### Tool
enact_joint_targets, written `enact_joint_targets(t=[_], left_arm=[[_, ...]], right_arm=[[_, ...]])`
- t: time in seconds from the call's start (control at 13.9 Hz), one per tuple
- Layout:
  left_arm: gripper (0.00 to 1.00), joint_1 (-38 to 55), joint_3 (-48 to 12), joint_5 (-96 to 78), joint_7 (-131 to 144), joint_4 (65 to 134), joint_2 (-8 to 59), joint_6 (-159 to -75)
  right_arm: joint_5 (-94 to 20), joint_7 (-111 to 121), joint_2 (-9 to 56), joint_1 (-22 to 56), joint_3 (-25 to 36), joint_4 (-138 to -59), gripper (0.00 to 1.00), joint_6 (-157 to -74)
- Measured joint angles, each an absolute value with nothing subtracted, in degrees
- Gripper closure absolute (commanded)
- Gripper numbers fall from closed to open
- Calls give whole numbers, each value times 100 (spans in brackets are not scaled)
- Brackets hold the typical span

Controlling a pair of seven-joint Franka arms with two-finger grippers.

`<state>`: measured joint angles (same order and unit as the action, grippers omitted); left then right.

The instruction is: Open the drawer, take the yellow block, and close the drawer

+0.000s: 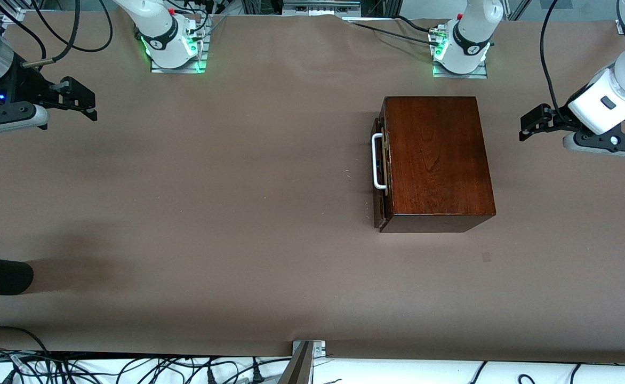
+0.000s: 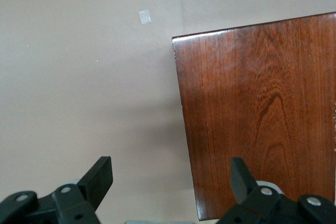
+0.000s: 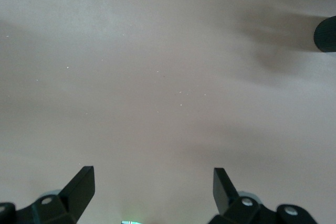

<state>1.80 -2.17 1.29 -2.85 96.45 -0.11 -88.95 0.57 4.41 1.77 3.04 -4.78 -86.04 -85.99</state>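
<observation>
Drawer [image 1: 379, 169] is shut in the wooden box [image 1: 435, 160], handle [image 1: 377, 161] at 9 o'clock; yellow block unseen. Left tool [image 1: 526, 128] hangs wide at the box's 3 o'clock over the desk [image 1: 211, 213]. Right tool [image 1: 86, 104] waits wide. Recommendation: grip the bar square, pull straight.

The right hand [image 3: 153, 186] hangs over bare brown tabletop [image 3: 157, 77], its two dark fingers [image 3: 81, 184] spread wide apart with nothing between them. Tiny pale specks dot the surface ahead of the fingers. A dark rounded object [image 3: 326, 33] pokes in at the edge, well apart from the hand, with a soft shadow beside it.
</observation>
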Motion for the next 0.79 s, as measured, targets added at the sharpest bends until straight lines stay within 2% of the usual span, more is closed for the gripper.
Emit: enact_joint_targets(t=[0.29,0.5,0.79], left_arm=[[0,202,-577,98,-277,9504,27,-8419],[0,455,-886,88,-213,8933,368,-8041],[0,1319,-984,87,849,8600,918,-8277]], right_arm=[[45,441,176,317,-486,-8603,0,-8597],[44,441,168,318,-469,-8600,0,-8590],[-83,441,157,316,-420,-8580,0,-8525]])
